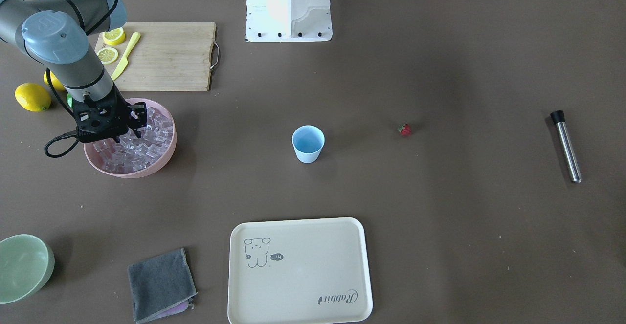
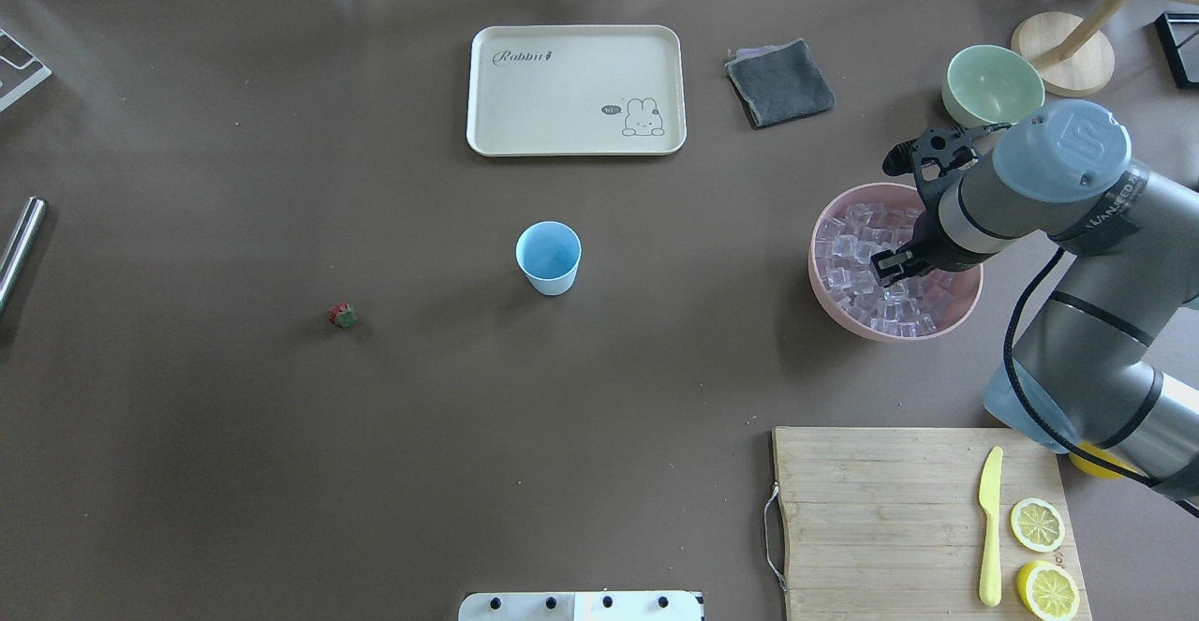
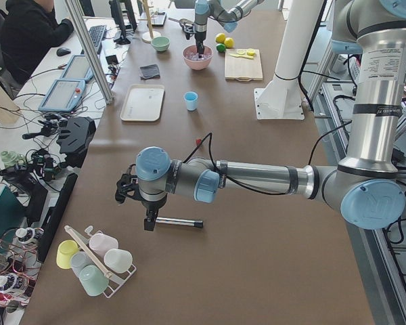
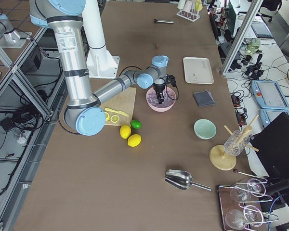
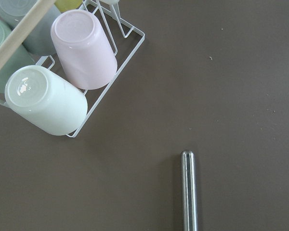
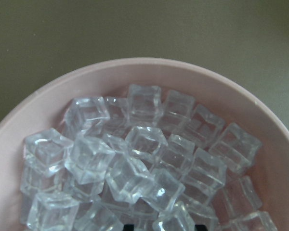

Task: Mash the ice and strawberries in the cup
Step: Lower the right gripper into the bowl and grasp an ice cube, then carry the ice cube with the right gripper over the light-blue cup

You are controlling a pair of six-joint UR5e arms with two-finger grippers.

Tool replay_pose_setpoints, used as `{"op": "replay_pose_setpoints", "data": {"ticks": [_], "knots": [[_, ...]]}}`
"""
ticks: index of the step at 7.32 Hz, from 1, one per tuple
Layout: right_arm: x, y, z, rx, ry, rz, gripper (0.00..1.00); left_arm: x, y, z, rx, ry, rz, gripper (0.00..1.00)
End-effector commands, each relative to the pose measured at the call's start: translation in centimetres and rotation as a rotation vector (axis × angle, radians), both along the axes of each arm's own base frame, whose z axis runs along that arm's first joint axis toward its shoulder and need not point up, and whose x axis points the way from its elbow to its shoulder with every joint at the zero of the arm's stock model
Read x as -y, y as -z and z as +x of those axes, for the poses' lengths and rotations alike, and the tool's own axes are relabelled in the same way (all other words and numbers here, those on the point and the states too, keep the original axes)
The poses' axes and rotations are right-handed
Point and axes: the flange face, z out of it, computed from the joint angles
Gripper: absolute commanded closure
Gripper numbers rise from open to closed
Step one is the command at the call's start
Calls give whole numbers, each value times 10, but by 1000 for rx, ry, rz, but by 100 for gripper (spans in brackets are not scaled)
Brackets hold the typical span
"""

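Barely started: right gripper (image 1: 128, 133) down at the ice (image 6: 135, 168), cup (image 1: 308, 143) empty

Right gripper's fingers are spread, tips low among the cubes in the pink bowl (image 1: 168, 154), and the wrist view shows no cube pinched. Left gripper (image 3: 149, 222) hangs over the steel rod (image 3: 179, 222) at the table's far left end; I can't tell if it is spread or closed, since only the side view shows it. The cup stands upright mid-table, well apart from the bowl, with nothing inside. The strawberry (image 1: 404, 129) lies loose on the table between cup and rod, touching neither. Judged done: nothing. Judged left: get ice into the cup, get the strawberry in, pick up the rod (likely the masher), then mash
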Motion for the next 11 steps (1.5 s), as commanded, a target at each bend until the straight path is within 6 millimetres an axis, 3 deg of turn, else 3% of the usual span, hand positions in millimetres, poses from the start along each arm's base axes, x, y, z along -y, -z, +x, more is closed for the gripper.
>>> {"op": "replay_pose_setpoints", "data": {"ticks": [1, 4, 6, 9, 10, 11], "knots": [[1, -2, 0, -4, -2, -3, 73, 0, 0, 0, 0, 0, -1, 2], [1, 3, 1, 4, -3, 2, 84, 0, 0, 0, 0, 0, -1, 2], [11, 28, 28, 68, -22, -3, 88, 0, 0, 0, 0, 0, 1, 2], [35, 149, 3, 68, -41, -44, 91, 2, 3, 1, 0, -2, 5, 2], [32, 180, -17, 102, -83, -87, 91, 4, 5, 1, 0, -2, 7, 2], [30, 204, -22, 133, -102, -92, 91, 6, 7, 1, 0, -2, 10, 2]]}}
